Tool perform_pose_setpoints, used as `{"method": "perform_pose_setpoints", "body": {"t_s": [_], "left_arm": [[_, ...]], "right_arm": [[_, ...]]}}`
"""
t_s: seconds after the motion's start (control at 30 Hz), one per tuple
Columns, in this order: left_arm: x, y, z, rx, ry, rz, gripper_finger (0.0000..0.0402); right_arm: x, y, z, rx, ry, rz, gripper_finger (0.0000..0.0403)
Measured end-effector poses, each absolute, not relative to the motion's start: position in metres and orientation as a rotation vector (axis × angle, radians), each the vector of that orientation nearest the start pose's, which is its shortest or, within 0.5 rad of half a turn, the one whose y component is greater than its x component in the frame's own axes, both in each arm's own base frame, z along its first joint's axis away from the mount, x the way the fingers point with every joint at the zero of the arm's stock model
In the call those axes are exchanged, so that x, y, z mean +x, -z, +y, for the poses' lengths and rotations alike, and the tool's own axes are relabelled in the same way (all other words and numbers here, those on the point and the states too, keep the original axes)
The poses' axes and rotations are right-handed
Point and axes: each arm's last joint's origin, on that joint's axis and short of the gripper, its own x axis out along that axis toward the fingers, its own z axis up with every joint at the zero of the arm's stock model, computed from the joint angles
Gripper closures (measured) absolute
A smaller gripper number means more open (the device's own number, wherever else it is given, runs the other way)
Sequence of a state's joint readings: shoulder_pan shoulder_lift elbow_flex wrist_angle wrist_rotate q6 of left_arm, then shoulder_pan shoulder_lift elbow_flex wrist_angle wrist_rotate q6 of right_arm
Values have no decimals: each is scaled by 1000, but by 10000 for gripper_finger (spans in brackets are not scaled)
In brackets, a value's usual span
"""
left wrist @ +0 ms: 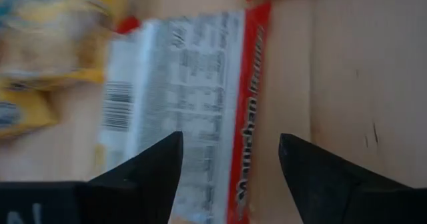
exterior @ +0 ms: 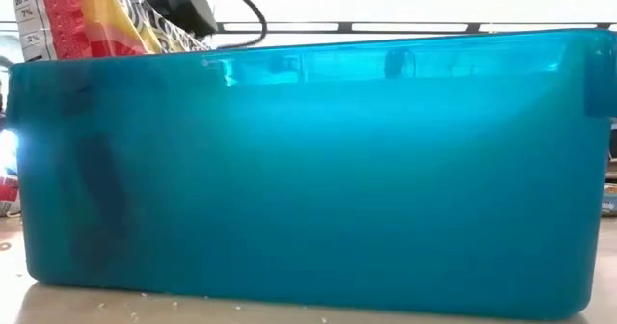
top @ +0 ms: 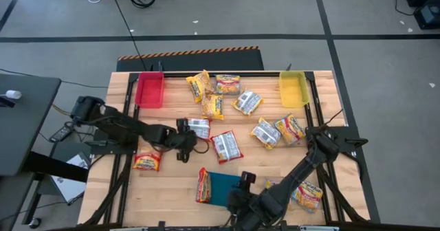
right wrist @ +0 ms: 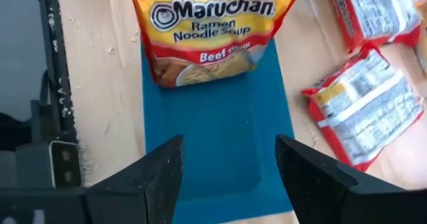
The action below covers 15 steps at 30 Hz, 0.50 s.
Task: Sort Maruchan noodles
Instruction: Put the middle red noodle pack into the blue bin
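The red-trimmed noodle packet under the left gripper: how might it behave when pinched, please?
The packet lies flat, printed back up, so it is probably light and may slide on the wooden table. Its glossy wrapper looks slippery, and the block inside could crack. The left gripper is open above it.

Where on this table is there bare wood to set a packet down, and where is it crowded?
Bare wood lies between the red bin and the left arm, and along the near edge left of the teal tray. The red bin and yellow bin look empty. Packets crowd the far centre between the bins. The left gripper hovers open over a face-down packet; the right gripper is open over the tray.
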<state>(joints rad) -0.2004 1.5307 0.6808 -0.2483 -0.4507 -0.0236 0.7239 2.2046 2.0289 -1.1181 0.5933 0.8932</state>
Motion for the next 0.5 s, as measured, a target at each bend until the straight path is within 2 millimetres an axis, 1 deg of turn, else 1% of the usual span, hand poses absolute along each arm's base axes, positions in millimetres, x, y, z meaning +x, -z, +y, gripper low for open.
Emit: {"method": "perform_pose_setpoints", "body": {"t_s": [0.13,0.27,0.37,0.5], "left_arm": [[263,-127,-30,326,-278,1038,158],[266,-118,-27,349,-316,1050,181],[265,-117,-28,363,-329,1057,218],[264,-117,-26,313,-358,1057,298]], "right_arm": [[344,-245,295,29,356,896,163],[341,-245,299,33,356,880,163],[340,-245,301,33,351,878,163],[340,-246,302,33,349,870,163]]}}
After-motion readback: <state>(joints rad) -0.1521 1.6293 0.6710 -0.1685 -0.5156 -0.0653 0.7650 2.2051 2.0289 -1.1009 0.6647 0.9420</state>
